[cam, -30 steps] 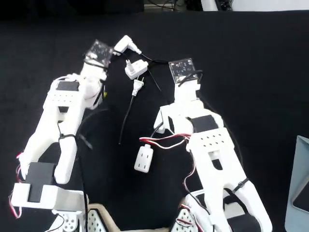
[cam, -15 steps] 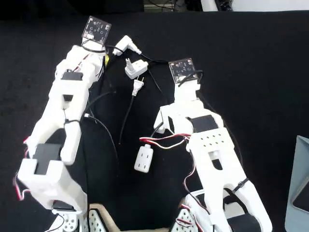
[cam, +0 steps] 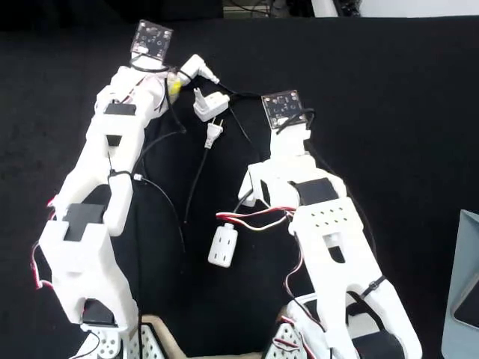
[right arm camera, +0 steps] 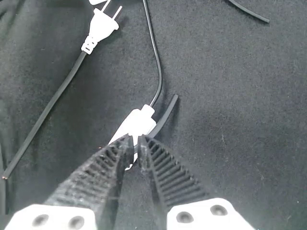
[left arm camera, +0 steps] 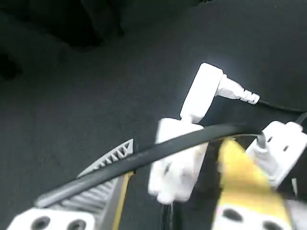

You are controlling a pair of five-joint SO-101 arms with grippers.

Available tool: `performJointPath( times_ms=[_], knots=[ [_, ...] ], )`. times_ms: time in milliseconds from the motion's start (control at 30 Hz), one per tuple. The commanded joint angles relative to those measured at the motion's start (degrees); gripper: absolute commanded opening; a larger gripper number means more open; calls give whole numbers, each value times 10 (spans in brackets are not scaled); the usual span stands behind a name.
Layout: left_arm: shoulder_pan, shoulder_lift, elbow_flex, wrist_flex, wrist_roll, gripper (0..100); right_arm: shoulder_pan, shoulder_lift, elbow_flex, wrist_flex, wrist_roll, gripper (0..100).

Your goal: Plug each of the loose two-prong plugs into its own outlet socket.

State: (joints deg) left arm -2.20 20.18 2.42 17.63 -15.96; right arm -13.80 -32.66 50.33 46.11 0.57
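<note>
While the right end effector (right arm camera: 134, 141) is pressed together, empty, above a white outlet block with a black cord, the loose two-prong plug (cam: 213, 134) lies at about 10 o'clock from that arm's wrist in the high view. Its long axis runs roughly 12-to-6: prongs toward 12, cord trailing to 6. Left end effector (left arm camera: 176, 153) spread, white adapter (left arm camera: 175, 165) in the gap; contact unclear. Angled plug (cam: 196, 69) just beside it, at 1 o'clock. Outlet block (cam: 223, 246) well apart at 6 o'clock, between the arms. Left arm judged nearer the cluster. Table (cam: 389, 90) open toward 3 o'clock; cords crowd the middle.
</note>
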Motion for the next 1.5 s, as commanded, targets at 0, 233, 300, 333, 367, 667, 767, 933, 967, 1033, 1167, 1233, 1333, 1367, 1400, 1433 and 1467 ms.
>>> performJointPath(
  times_ms=[0, 233, 300, 333, 367, 667, 767, 933, 967, 1033, 1167, 1233, 1333, 1367, 1400, 1433, 1467],
  knots=[
    [2, -84, 28, 11, 22, 323, 8, -11, -3, -11, -4, 15],
    [-7, -234, 97, 127, 20, 322, 8, -11, -3, -11, -4, 16],
    [-13, -279, 123, 158, 19, 321, 8, -11, -3, -9, -4, 16],
    [-19, -301, 138, 174, 20, 321, 8, -11, -3, -8, -4, 16],
    [-22, -321, 157, 188, 19, 321, 7, -11, -3, -7, -4, 16],
    [-7, -468, 342, 250, 18, 326, 8, -11, -3, -3, -4, 91],
    [9, -488, 392, 249, 18, 326, 5, -11, -4, 21, -4, 110],
    [2, -511, 449, 250, 18, 326, -13, -11, -2, 26, -4, 110],
    [-7, -516, 462, 250, 18, 326, -22, -11, 0, 25, -5, 112],
    [-22, -532, 487, 249, 20, 326, -43, -10, -1, 21, -27, 113],
    [-78, -574, 534, 245, 22, 323, -84, -9, -16, -18, -105, 113],
    [-109, -596, 556, 245, 23, 322, -111, 2, -25, -47, -122, 112],
    [-144, -623, 589, 244, 49, 322, -153, 62, -57, -84, -155, 111],
    [-153, -630, 598, 244, 60, 322, -165, 90, -73, -92, -166, 111],
    [-160, -636, 606, 244, 66, 322, -174, 123, -91, -97, -177, 111],
    [-165, -641, 614, 244, 70, 322, -181, 158, -113, -98, -185, 111],
    [-168, -645, 620, 244, 69, 322, -185, 192, -135, -98, -193, 112]
  ],
)
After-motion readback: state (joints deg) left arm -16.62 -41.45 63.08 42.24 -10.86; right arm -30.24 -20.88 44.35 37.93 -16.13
